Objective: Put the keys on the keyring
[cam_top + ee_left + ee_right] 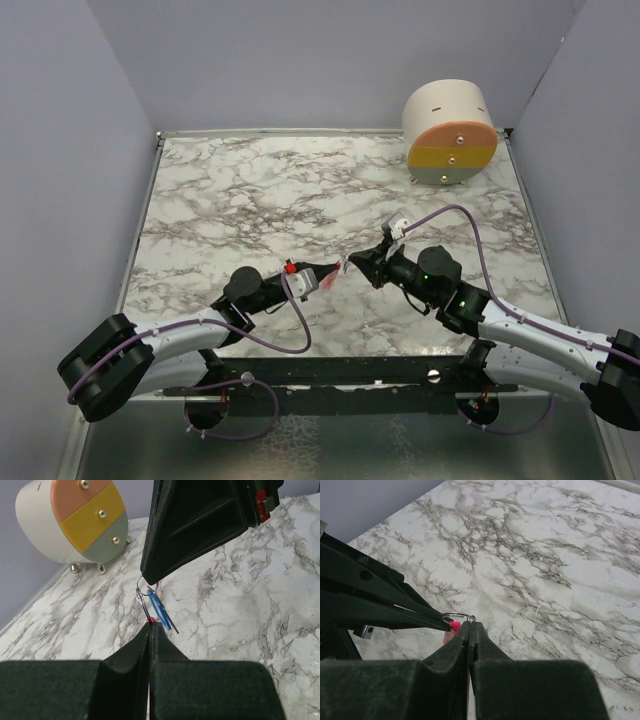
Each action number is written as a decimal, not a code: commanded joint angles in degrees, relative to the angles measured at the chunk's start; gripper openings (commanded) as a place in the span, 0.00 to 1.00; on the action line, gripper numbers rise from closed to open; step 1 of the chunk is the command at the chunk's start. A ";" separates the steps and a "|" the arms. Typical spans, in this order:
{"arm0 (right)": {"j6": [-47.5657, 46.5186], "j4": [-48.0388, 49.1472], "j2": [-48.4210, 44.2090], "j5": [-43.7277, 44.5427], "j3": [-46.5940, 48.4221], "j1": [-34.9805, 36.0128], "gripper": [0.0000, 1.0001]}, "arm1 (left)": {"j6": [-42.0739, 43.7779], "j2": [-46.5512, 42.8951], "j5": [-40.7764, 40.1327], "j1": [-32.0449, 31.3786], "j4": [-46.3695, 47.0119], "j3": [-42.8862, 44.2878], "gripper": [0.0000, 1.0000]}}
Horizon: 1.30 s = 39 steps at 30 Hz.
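I note the keyring (144, 598), pink tag (454, 626) nearly hidden inside the left gripper (150, 628) clamped tight on it, blue key (159, 608) hanging at the ring, threading unclear, right gripper (149, 579) pinched closed on the wire, both held well above the table, tips meeting.

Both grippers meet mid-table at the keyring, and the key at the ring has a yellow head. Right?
No: the key has a blue head, not yellow, as the left wrist view shows. The left gripper and right gripper do meet mid-table at the keyring.

white arms (540, 345), black pincers (328, 276) (355, 263), purple cables (308, 335).
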 commanded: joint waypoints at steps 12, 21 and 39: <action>-0.61 0.63 -0.16 -1.58 1.90 0.27 0.01 | 0.58 0.90 0.41 -0.56 0.99 1.72 0.00; -0.79 0.88 -0.32 -2.28 1.82 0.27 0.01 | 0.69 1.35 0.22 -0.69 0.99 2.00 0.00; -1.31 1.50 -1.16 -3.82 1.32 0.26 0.01 | 0.44 2.39 -0.07 -0.87 1.02 2.72 0.00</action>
